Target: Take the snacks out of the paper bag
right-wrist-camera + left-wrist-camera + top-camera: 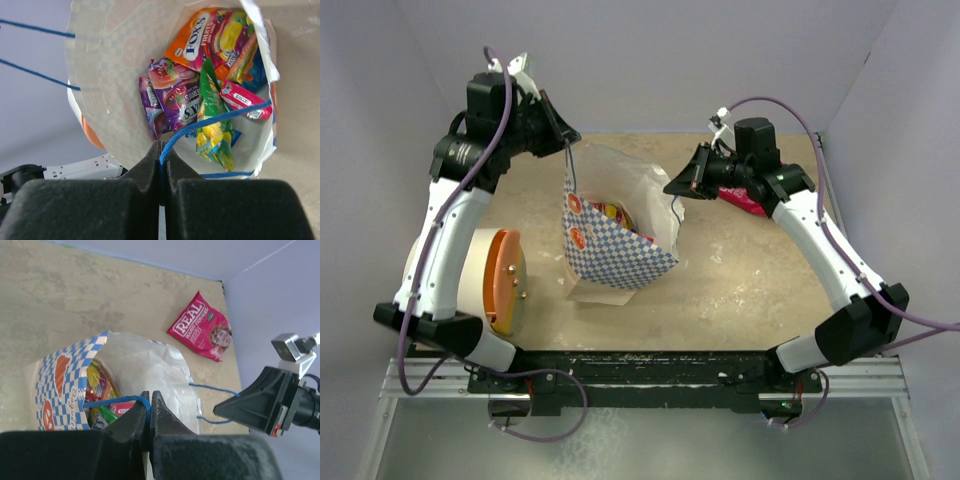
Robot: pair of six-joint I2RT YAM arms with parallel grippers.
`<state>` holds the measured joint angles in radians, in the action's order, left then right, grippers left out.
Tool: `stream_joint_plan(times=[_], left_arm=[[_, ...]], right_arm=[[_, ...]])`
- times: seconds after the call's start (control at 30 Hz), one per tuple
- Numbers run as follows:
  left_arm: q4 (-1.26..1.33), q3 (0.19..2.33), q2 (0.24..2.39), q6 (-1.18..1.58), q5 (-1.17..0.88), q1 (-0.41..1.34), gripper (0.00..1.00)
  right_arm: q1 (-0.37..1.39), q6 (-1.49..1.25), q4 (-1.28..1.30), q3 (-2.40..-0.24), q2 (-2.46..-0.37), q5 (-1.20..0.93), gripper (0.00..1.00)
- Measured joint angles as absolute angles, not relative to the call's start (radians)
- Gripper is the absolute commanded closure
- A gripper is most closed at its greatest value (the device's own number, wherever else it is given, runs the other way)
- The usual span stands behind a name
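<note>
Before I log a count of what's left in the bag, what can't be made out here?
- Snacks lower in the bag: right wrist view, upper packets overlap them, so no count.
- Most snacks in the top view: the tilted bag wall hides them.
- Red packet on the table: top view, the right arm covers most of it.
- Bag's base: left wrist view, the left gripper blocks it.

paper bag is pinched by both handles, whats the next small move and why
Probably tip the paper bag a little further, mouth toward the table. Both the left gripper and right gripper are shut on its blue cord handles, so neither can reach in, and the snacks sit loose inside the tilted bag.
</note>
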<state>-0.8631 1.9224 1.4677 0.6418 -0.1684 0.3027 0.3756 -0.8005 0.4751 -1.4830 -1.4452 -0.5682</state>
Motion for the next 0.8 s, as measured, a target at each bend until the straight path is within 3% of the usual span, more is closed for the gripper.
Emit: stream_joint_plan(times=[0.2, 0.37, 0.6, 0.8], left_arm=[[-0.943, 2.223, 1.691, 0.561, -0.152, 0.244, 1.00], [-0.955, 2.323, 1.779, 0.529, -0.187, 0.154, 1.00], [-0.851, 2.272, 1.781, 0.496, -0.284, 0.099, 1.00], [-0.735, 2.024, 1.654, 0.474, -0.335, 0.099, 1.00]], right_arm=[[0.397, -0.782, 0.463, -1.621, -1.573, -0.604, 1.00], [0.453, -0.793, 0.432, -1.657, -1.624, -0.631, 1.00], [0.508, -0.799, 0.378, -1.518, -1.573, -0.649, 1.00], [0.503, -0.707, 0.470, -1.412, -1.523, -0.624, 0.99]])
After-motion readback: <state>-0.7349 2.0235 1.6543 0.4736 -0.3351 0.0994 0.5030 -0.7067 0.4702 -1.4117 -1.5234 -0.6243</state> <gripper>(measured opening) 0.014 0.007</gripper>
